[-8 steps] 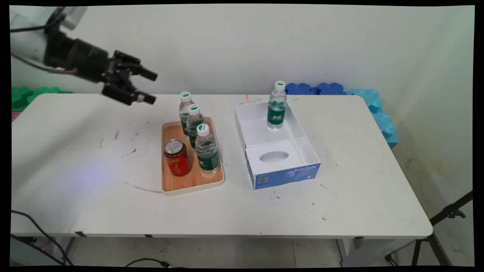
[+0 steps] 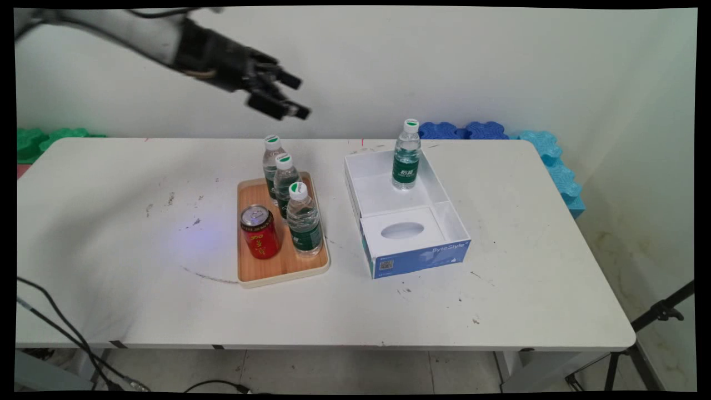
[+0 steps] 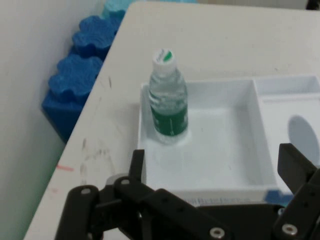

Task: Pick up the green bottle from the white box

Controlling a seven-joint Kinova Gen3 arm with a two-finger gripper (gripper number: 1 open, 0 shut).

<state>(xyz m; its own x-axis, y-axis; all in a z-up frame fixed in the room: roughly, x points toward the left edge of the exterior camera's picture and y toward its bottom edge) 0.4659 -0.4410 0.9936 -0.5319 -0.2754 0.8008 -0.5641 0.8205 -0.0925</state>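
Overhead, my open-jawed gripper (image 2: 293, 98) hung empty above the tray (image 2: 261, 276); descending carelessly, I judged, risked toppling its bottles (image 2: 303, 220).

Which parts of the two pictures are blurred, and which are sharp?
Main view: the gripper and arm are smeared by motion; the tray and white box are sharp. Hand view: the bottle and blue foam blocks look slightly soft.

Main view: high, near side, facing wall | Hand view: close, along gripper (image 3: 215, 175) | Shared: bottle (image 2: 406, 155) (image 3: 169, 97) in box (image 2: 444, 194) (image 3: 240, 130)
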